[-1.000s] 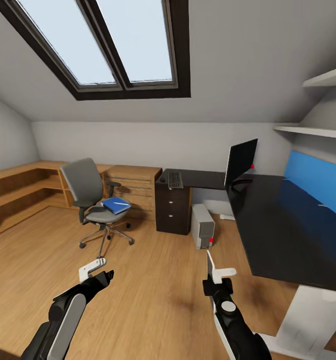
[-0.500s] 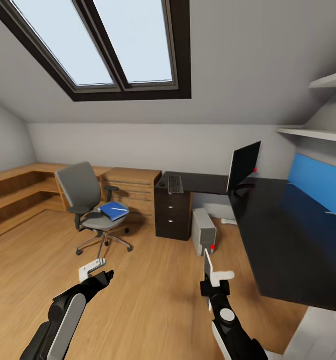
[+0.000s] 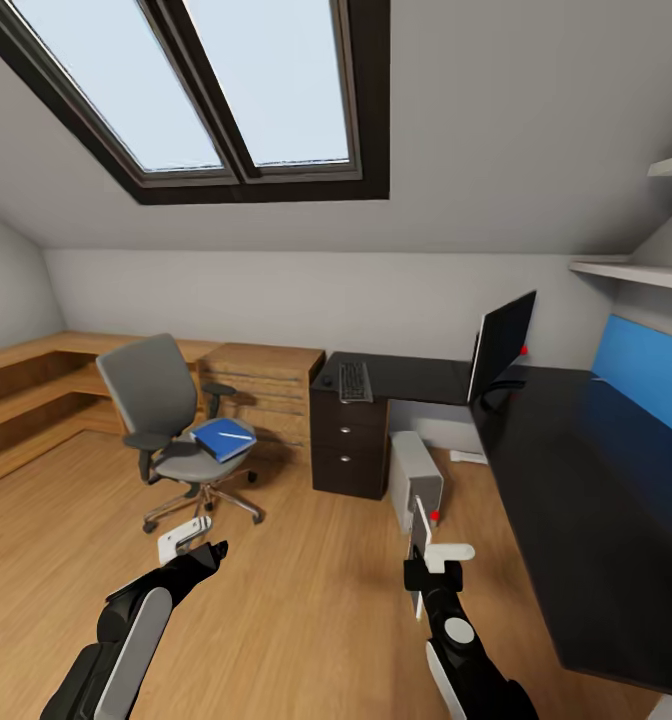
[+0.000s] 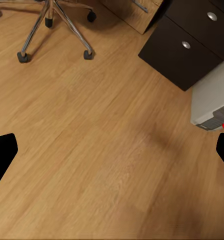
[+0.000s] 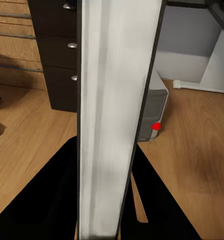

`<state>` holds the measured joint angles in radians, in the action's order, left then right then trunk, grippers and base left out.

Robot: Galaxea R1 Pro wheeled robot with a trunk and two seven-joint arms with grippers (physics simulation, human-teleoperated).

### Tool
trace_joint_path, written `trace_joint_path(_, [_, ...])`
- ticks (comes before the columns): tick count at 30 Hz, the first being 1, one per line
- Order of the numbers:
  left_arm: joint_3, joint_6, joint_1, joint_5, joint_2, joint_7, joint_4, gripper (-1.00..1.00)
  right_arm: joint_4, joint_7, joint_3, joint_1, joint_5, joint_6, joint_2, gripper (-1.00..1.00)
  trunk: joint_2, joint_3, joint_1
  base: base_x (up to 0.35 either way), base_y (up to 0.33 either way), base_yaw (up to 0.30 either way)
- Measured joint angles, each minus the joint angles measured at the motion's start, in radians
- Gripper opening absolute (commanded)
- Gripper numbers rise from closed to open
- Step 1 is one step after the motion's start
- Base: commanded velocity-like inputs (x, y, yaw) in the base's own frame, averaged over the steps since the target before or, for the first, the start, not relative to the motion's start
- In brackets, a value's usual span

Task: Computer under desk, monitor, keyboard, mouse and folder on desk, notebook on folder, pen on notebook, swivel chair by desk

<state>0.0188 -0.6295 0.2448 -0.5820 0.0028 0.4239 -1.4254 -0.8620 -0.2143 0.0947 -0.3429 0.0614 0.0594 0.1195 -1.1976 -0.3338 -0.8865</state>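
Observation:
The grey swivel chair (image 3: 161, 405) stands on the oak floor left of the desk. The blue folder (image 3: 223, 439) lies on its seat with the white pen (image 3: 236, 436) on top. The glossy black desk (image 3: 586, 480) carries the keyboard (image 3: 354, 381), the mouse (image 3: 327, 381) and the monitor (image 3: 504, 345). The grey-white computer (image 3: 417, 482) stands under the desk beside the dark drawers (image 3: 347, 440). My right gripper (image 3: 422, 552) is shut on the thin grey notebook (image 3: 416, 522), held upright and edge-on, a pale slab (image 5: 114, 100) between the fingers. My left gripper (image 3: 186, 537) is open with nothing in it, above bare floor.
Low oak cabinets (image 3: 36, 395) and an oak drawer chest (image 3: 266, 385) line the far left wall. A blue wall panel (image 3: 644, 375) and white shelves (image 3: 631, 272) sit behind the desk at right. The chair's chrome base (image 4: 54, 25) and the computer (image 4: 214, 100) lie ahead of the left hand.
The whole view has shifted, so the camera has moved: chair, desk and computer sit lower, the chair more to the left and the other two more to the right. Both arms keep their pose, the right still holding the notebook.

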Motion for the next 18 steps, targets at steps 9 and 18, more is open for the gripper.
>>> trace_joint_path(9, [0.000, 0.000, 0.000, 0.000, 0.000, 0.000, 0.000, 1.00, -0.002, -0.075, -0.026, 0.000, -0.007, 0.002, 0.000, -1.00, 0.063, 0.028, 0.035, 0.339, 0.088, 0.000])
trace_joint_path(18, [0.000, -0.001, 0.000, -0.001, 0.000, 0.000, 0.001, 1.00, -0.046, -0.089, -0.028, 0.000, -0.008, 0.032, 0.002, -1.00, 0.126, 0.057, 0.069, 0.339, 0.080, -0.034])
